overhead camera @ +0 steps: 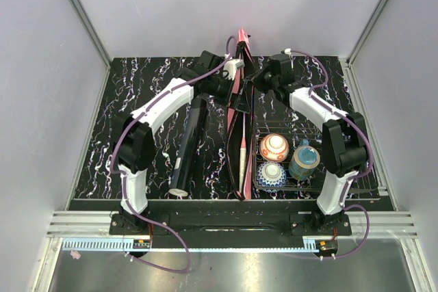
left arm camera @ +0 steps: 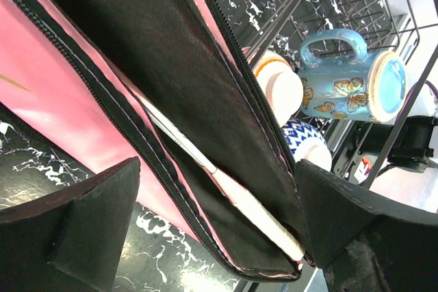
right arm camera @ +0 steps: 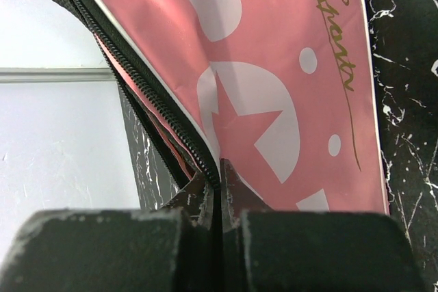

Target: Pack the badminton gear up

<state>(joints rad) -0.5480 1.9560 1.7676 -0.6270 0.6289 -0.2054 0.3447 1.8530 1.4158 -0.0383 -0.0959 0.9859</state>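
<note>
From above, I see both arms bent inward at the racket cover (overhead camera: pixel 242 49) near the table's far edge. Left wrist: left gripper (left arm camera: pixel 217 182) spread over the open cover, racket handle (left arm camera: pixel 256 215) inside. Right wrist: right gripper (right arm camera: pixel 219 186) pinches its zipper edge.

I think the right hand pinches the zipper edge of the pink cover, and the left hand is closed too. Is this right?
No. The left hand is wide open: the left wrist view shows its fingers far apart. The right hand does pinch the zipper edge of the pink cover.
</note>
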